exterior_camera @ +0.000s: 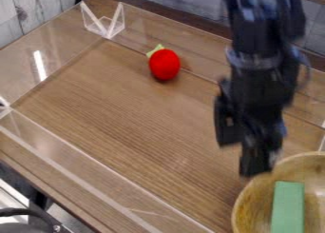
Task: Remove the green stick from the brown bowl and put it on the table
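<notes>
Green stick yet to leave the brown bowl

The job looks to be in its opening stretch. The green stick (288,207) lies inside the brown bowl (259,201) at the lower right corner of the view, its lower end running close to the bottom edge of the picture. Nothing is gripping it. The black arm (258,61) reaches down from the top, and its jaws (252,154) hang near the bowl's upper left side, blurred by motion. They look spread wide, with nothing visible between them.

None of the removal is done, then. Left to do, by my reading: bring the jaws over the bowl, close them on the stick, lift it past the rim and set it down on the desk (121,123). The bare stretch of wood left of the bowl would be a handy spot for it. The red strawberry-like thing (164,65), farther back on the desk, stands well apart from the bowl and has no part in this task.
</notes>
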Action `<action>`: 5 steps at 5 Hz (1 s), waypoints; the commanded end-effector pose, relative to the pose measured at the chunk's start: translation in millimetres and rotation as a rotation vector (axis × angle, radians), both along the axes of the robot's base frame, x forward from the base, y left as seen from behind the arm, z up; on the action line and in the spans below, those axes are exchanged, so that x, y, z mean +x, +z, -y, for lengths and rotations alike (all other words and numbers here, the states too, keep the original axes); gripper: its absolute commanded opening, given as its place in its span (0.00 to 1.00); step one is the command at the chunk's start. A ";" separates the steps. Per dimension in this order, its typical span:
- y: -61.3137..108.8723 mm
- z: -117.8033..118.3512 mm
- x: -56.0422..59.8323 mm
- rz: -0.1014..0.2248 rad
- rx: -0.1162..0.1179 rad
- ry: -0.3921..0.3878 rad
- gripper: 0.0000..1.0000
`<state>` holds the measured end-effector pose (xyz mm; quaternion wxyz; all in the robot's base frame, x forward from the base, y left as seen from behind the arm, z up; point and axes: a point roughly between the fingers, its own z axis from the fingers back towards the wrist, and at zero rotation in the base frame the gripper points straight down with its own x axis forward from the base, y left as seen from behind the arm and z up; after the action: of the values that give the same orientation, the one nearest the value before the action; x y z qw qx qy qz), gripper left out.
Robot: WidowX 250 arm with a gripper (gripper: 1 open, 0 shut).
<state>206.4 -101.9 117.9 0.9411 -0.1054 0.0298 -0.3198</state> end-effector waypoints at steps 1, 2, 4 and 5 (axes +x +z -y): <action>28.3 -28.1 19.6 0.071 0.002 0.113 1.00; 29.4 -37.2 25.1 0.074 0.007 0.217 1.00; 24.1 -38.8 32.1 0.083 0.029 0.333 1.00; 22.8 -42.0 38.6 0.080 0.041 0.394 1.00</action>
<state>236.0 -60.7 127.5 0.9879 -0.0792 0.0059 -0.1335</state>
